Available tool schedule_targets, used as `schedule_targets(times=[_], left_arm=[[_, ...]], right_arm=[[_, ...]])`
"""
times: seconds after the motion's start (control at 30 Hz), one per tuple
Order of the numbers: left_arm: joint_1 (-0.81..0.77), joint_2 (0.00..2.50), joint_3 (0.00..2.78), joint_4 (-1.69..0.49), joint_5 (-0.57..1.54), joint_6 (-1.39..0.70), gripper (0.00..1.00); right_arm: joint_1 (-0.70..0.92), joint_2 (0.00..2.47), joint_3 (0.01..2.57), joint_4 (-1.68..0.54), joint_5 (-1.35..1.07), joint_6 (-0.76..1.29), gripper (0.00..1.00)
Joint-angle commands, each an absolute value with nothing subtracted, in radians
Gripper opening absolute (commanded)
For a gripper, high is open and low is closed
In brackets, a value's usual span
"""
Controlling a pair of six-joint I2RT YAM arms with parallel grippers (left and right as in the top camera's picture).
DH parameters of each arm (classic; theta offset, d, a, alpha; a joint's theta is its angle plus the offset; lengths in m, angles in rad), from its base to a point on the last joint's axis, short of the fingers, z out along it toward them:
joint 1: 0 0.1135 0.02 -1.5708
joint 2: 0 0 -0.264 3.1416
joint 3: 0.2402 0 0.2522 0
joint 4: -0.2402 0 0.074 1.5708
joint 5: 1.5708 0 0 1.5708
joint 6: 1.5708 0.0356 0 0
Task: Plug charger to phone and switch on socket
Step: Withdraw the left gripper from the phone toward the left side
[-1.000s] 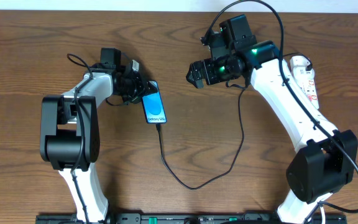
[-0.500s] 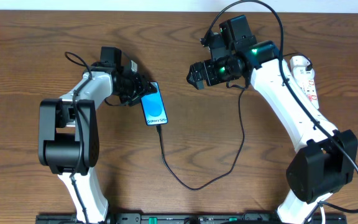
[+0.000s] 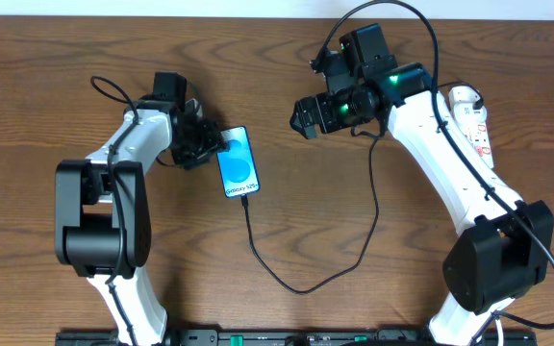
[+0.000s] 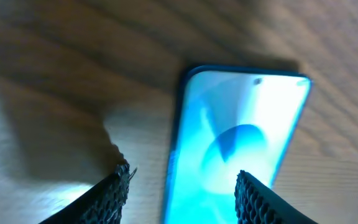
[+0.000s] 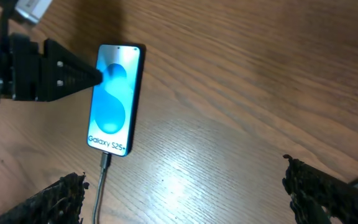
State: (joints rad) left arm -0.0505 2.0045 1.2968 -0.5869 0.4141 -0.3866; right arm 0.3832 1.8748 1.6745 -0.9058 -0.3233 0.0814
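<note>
The phone (image 3: 238, 163) is laid flat on the table (image 3: 46, 58), with the charger (image 5: 104, 163) plugged into its bottom end. The left tool (image 4: 183, 183) is opened over one long edge of the phone. The right tool (image 5: 184, 180) is opened wide. The socket (image 3: 479, 125) is set far right.

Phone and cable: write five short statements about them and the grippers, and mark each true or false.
1. The cable is plugged into the phone. True.
2. The phone lies screen down. False: its blue screen faces up.
3. The right gripper holds the cable. False: it is open and empty.
4. The left gripper is open beside the phone. True.
5. The power strip lies by the left arm. False: it lies by the right arm.
</note>
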Motion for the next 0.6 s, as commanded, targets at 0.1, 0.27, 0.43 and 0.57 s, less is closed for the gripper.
schedule_targets(times=[0.1,0.27,0.43,0.57], left_arm=[[-0.042,1.964,1.289,-0.613,0.294,-0.337,0.58],[-0.027,1.835,1.289,-0.622,0.294,-0.337,0.59],[0.007,1.698,1.289,-0.641,0.299,-0.338,0.64],[0.030,1.586,1.289,-0.655,0.298,-0.338,0.81]], right_arm=[[0.387,1.874,1.681,-0.907,-0.301,0.061,0.99],[0.387,1.874,1.681,-0.909,-0.297,0.061,0.99],[0.387,1.874,1.681,-0.909,-0.297,0.062,0.97],[0.387,1.874,1.681,-0.909,-0.297,0.062,0.92]])
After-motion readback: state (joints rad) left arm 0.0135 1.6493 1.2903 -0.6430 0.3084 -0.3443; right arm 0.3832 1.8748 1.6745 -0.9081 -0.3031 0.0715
